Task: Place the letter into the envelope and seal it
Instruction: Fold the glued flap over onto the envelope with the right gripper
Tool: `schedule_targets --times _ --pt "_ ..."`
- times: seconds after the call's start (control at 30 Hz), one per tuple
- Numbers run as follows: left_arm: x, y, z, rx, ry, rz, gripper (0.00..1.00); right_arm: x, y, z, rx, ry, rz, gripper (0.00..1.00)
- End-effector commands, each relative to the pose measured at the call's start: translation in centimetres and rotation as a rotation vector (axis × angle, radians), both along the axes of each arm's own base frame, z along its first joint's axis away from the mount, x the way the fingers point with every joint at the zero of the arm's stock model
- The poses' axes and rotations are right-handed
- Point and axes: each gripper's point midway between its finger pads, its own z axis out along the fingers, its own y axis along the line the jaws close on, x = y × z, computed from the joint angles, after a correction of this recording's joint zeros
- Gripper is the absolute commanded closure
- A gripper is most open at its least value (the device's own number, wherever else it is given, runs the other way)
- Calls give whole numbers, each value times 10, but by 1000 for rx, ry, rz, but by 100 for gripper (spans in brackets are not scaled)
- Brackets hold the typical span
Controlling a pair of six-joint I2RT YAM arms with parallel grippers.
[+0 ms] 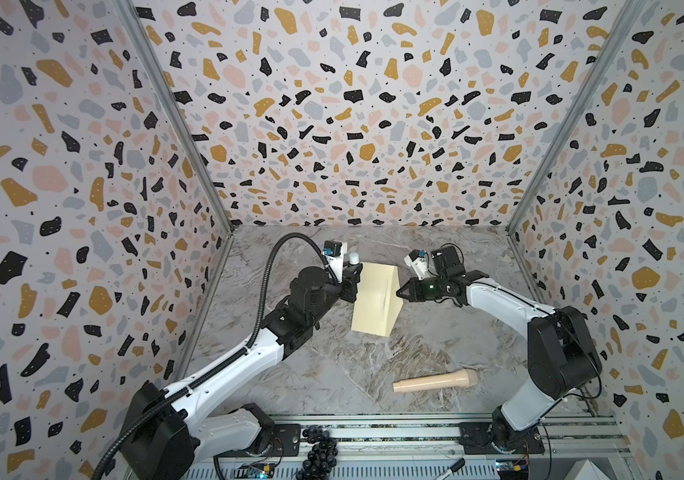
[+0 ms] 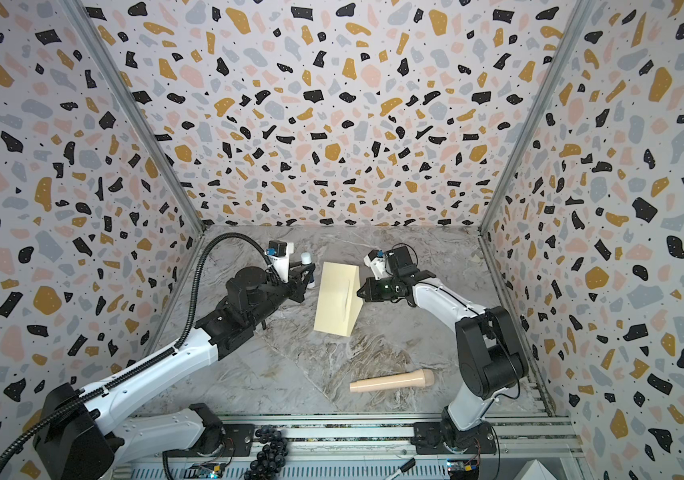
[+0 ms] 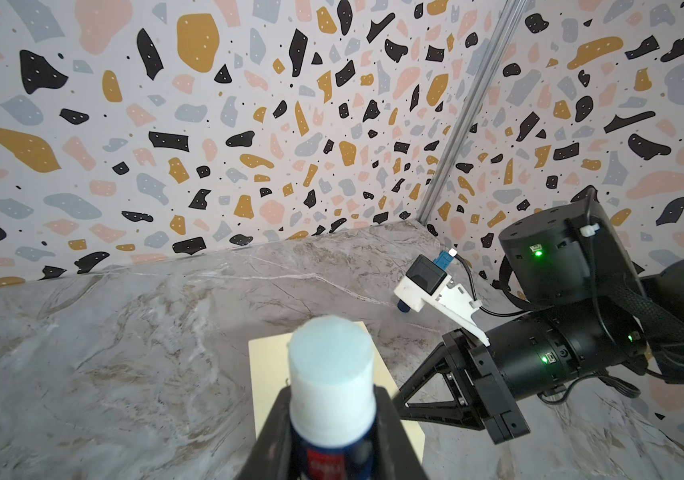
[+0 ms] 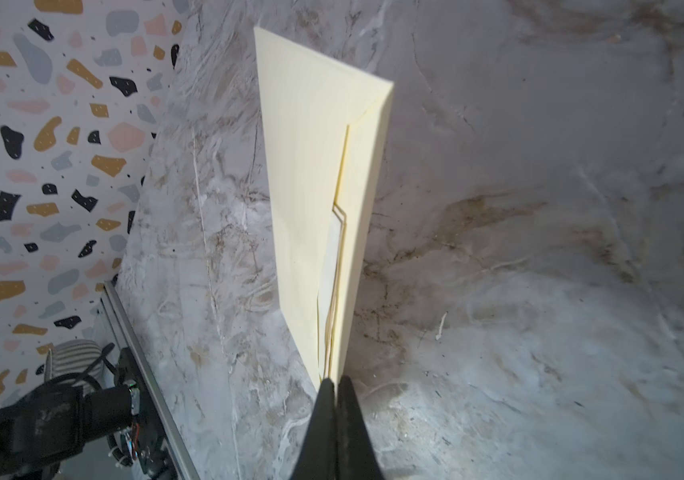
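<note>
Toward the back middle of the counter point(image 1: 323, 374) lies the envelope point(image 1: 373, 299), pale cream in both top views point(image 2: 334, 299), its flap side raised off the surface. The right claw point(image 1: 399, 292) is clenched on the flap's edge; its wrist view shows the jaws pressed together on the paper point(image 4: 336, 384). Between flap and body a sliver of the letter point(image 4: 333, 257) shows, with thin dark border lines. Just beside the envelope's other long edge, the left claw point(image 2: 304, 278) grasps a glue stick point(image 3: 332, 374), tip capped. A pale wooden pestle-shaped piece point(image 1: 435, 381) lies near the front right, well apart.
</note>
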Motion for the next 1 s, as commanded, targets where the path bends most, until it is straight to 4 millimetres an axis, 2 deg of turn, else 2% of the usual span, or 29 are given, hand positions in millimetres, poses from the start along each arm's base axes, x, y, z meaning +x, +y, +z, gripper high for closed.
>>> schedule_targets --times 0.0,0.27,0.43,0.77,0.93,0.97 --pt "0 5 13 -10 -44 11 100 -24 -14 -19 -135 53 133 100" --pt "0 -2 4 -22 -8 -13 100 5 -37 -28 -343 10 85 100" --pt "2 -7 -10 -28 27 -22 100 10 -36 -32 -347 15 83 100" --pt "6 -15 -32 -18 74 -39 100 28 -38 -52 -434 54 102 100" --pt "9 -15 -46 -5 102 -30 100 34 -30 -58 -437 53 123 100" --pt "9 -15 -48 -5 108 -27 100 36 -28 -57 -435 48 123 97"
